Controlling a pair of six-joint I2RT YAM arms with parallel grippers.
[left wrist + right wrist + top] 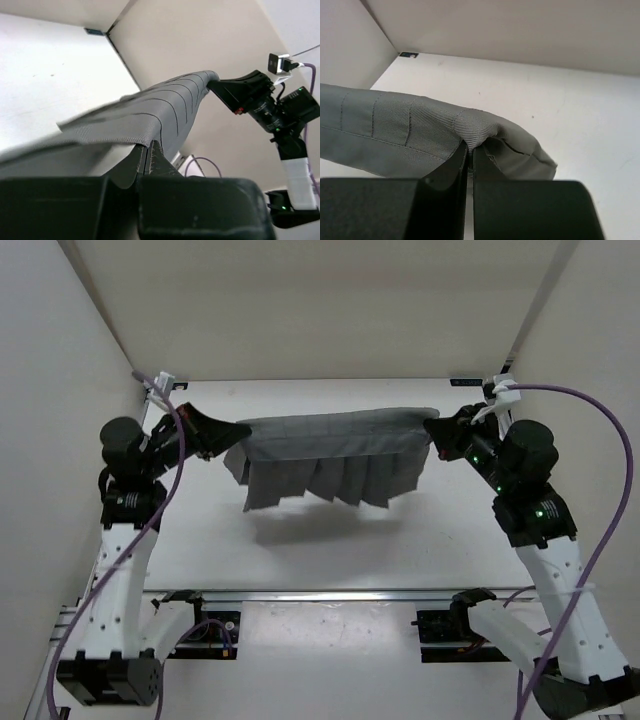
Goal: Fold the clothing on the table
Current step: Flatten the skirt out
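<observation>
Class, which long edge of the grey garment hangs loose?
The pleated hem; it dangles, while the waistband is stretched between both arms' shut jaws.

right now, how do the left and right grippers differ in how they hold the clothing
The left gripper pinches the left end of the clothing, the right gripper its right end. Below the left gripper a cloth corner droops; at the right gripper the cloth bunches tightly at its tip. Both are shut on the waistband, holding it stretched above the table.
</observation>
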